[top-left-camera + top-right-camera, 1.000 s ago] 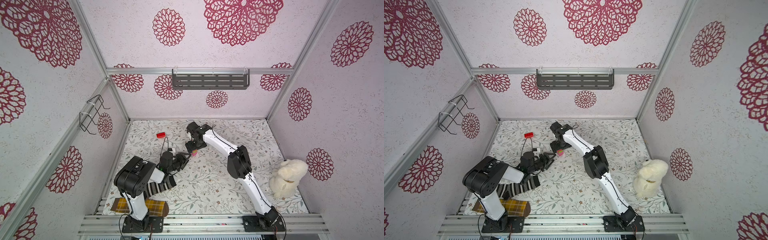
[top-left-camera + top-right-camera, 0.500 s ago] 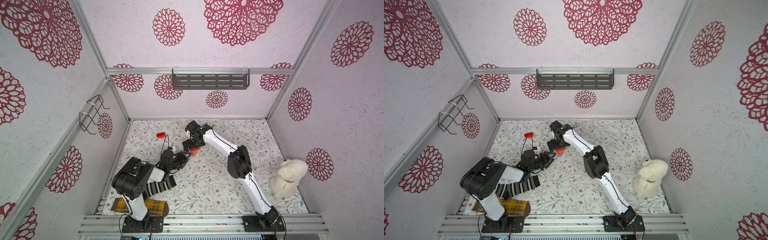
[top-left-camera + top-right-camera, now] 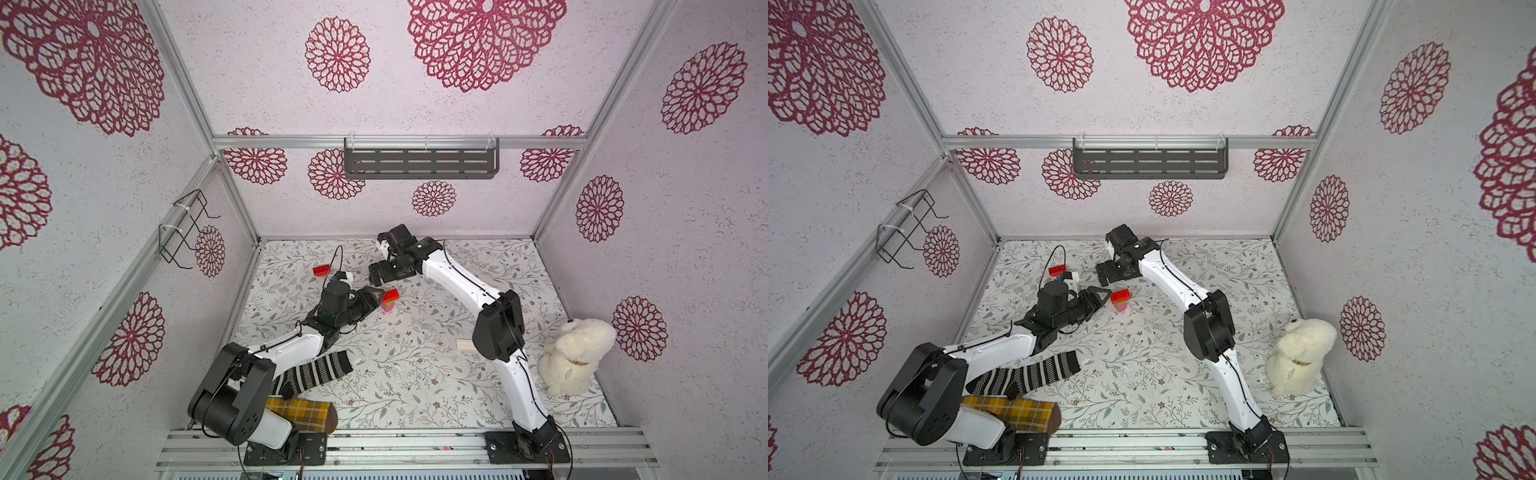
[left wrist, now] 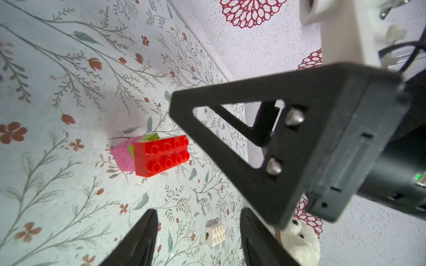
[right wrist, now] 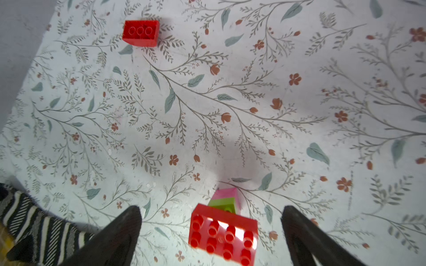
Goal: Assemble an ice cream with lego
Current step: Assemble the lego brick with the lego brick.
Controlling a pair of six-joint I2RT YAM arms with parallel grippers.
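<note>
Left claw [image 4: 199, 213] and right claw [image 5: 211, 210] both spread, empty; stack [image 3: 390, 298] looks top-heavy, maybe barely seated, any nudge could topple it.

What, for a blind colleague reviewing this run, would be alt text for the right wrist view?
A red brick stacked on a green and pink stem stands on the floral table inside the open right tool, touching neither finger. Elsewhere lie a loose red brick and a striped sock.
</note>
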